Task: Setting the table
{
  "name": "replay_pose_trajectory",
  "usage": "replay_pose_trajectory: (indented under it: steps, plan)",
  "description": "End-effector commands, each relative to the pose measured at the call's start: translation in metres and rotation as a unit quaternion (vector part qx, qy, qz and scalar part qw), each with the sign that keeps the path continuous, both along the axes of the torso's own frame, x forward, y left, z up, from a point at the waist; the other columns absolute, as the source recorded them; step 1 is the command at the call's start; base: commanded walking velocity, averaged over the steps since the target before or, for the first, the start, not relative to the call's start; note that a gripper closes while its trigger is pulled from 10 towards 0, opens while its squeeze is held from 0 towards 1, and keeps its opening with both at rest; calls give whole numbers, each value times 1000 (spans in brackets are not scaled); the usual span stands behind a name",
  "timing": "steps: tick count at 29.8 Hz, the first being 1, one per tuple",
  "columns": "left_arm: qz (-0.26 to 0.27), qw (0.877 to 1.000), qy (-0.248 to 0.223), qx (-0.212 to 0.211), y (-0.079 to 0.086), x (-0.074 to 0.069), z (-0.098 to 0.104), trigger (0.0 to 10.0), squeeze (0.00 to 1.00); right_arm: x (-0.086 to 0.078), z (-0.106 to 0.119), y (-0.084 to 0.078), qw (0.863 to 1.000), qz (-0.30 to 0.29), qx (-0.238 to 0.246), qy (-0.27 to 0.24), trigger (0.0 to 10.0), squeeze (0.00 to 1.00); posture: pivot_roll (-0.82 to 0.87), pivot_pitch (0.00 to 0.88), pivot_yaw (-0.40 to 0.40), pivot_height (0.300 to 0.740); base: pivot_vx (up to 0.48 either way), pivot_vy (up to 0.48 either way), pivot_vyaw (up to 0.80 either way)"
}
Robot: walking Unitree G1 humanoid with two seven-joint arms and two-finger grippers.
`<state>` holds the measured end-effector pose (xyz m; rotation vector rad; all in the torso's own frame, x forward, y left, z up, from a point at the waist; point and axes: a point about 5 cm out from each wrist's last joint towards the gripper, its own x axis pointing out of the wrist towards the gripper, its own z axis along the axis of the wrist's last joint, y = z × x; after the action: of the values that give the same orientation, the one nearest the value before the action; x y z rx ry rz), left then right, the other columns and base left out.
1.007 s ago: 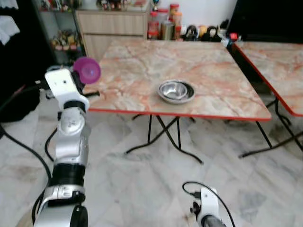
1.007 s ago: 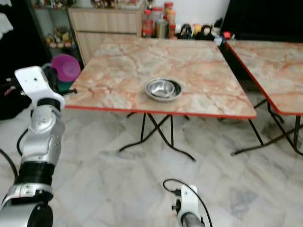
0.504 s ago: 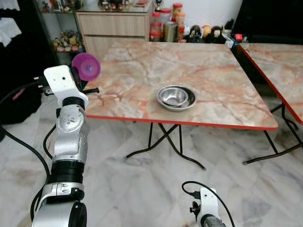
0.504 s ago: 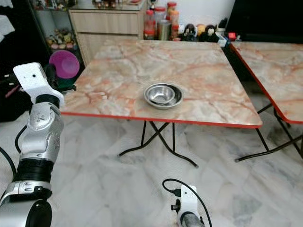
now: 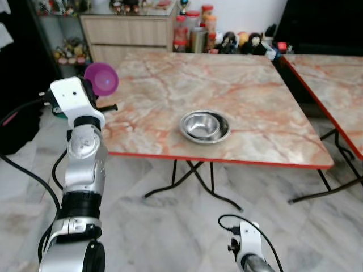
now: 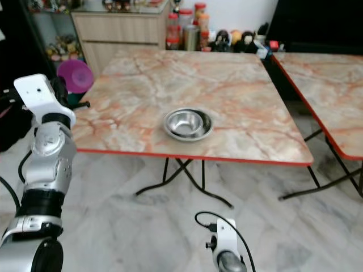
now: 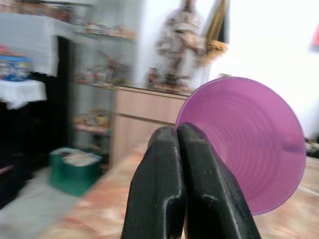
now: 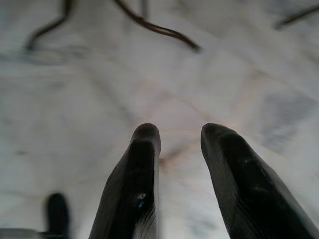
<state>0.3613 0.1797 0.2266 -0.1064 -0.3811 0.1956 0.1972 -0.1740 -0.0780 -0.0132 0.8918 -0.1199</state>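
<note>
My left arm is raised at the left edge of the marble table (image 5: 244, 85). Its gripper (image 7: 178, 130) is shut on the rim of a purple plastic bowl (image 5: 101, 79), which it holds tilted in the air beside the table's left side (image 7: 244, 144). A steel bowl (image 5: 205, 126) sits on the table near its front edge, well to the right of the purple bowl. My right arm hangs low over the floor. Its gripper (image 8: 182, 133) is open with nothing between the fingers.
A second marble table (image 5: 334, 79) stands to the right, with a narrow gap between the two. Jars and bottles (image 5: 198, 34) line the far wall beside a wooden cabinet (image 5: 127, 31). Folding legs (image 5: 193, 175) cross under the table above the marble floor.
The camera has come closer to the table, so the steel bowl sits lower in view. The purple bowl stays held in my left gripper at the table's left edge.
</note>
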Motion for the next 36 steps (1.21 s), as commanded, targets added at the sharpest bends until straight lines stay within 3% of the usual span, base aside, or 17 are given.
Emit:
replay_pose_trajectory:
  steps: [1,9,16,31,36]
  plan:
    - [11,1000,-7,5,8,0,7,10000,0,6,3,3,1000,4,1,-6,10000,0,51,0,-40,740,341,0,0]
    - [10,1000,-7,6,8,1,8,10000,0,6,3,4,1000,15,1,-1,10000,0,52,0,-39,740,340,0,0]
    - [13,1000,-11,10,11,1,11,10000,0,9,4,6,996,89,-16,11,10000,0,48,0,-39,740,340,0,0]
    - [9,1000,-10,18,13,2,15,10000,0,5,0,6,998,58,-3,36,10000,0,59,0,-33,740,337,0,0]
    - [3,1000,-5,20,15,3,14,10000,0,5,0,7,998,48,0,36,10000,0,60,0,-31,740,0,0,0]
